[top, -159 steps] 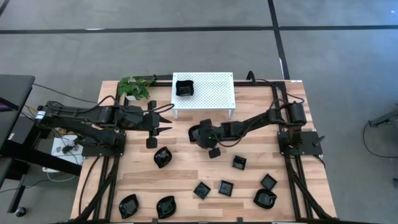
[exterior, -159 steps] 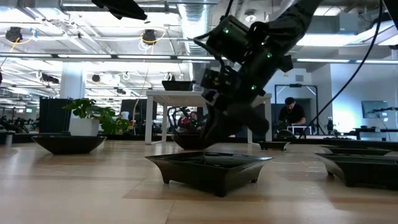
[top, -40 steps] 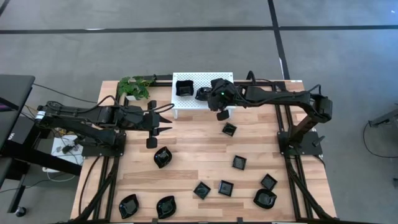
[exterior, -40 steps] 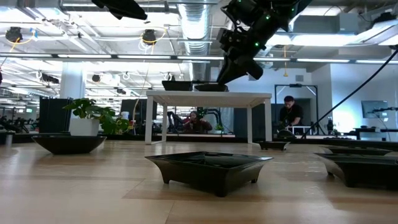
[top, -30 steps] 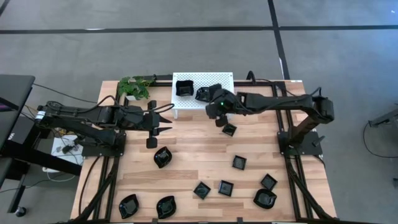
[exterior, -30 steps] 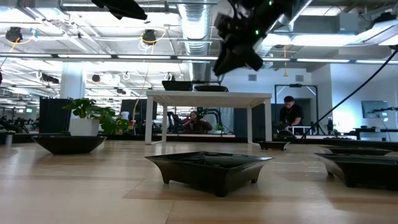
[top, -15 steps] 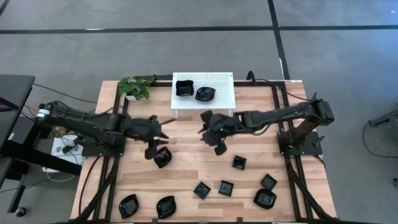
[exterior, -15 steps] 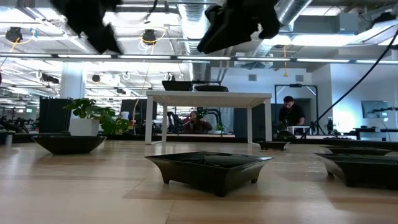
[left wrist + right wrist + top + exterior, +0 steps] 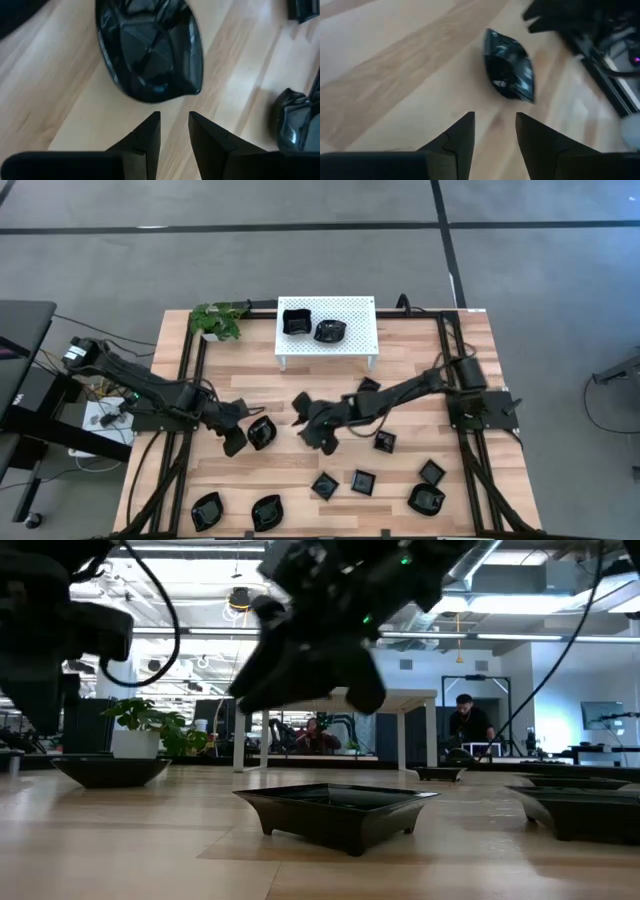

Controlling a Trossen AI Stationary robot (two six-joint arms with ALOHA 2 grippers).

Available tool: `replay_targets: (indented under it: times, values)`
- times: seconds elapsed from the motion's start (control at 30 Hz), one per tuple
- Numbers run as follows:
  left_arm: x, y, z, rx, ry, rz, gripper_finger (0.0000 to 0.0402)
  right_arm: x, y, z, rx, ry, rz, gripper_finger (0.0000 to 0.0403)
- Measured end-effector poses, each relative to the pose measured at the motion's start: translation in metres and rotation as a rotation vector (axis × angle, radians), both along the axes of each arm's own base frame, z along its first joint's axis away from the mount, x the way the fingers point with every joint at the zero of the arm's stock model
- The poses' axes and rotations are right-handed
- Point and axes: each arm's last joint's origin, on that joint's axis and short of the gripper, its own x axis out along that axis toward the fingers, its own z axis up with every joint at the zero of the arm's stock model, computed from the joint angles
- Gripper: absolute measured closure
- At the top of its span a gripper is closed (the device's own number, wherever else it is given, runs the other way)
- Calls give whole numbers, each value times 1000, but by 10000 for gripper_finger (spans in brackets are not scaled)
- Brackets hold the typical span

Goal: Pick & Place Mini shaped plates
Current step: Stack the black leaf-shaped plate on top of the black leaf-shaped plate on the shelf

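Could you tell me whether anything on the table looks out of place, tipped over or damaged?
Nothing stands out. Two black plates sit upright on the white rack; the other plates lie flat, scattered across the wooden table, none visibly broken or overturned.

The leaf-shaped plate [image 9: 510, 66] is blurred in the right wrist view, its rim detail lost

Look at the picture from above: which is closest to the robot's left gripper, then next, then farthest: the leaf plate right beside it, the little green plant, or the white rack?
1. The leaf plate, right beside the left gripper, toward the table's middle.
2. The green plant, at the table's far left corner.
3. The white rack, at the far edge, past the plant toward the right.
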Motion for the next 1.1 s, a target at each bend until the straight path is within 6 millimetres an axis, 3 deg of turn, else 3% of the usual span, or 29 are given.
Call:
replay_targets:
  times: [0.17, 0.4, 0.7, 1.1]
  values:
    - [-4, 0, -6, 19, 11, 4, 300, 34, 3, -19, -6, 2, -1, 270]
    - [-8, 5, -19, 113, 19, 47, 300, 62, -7, -35, -49, 22, 2, 269]
    - [-6, 10, -21, 217, -49, 121, 300, 66, -12, -35, -46, 40, 64, 281]
    - [2, 9, -16, 232, -157, 160, 300, 67, -12, -36, -16, 32, 172, 294]
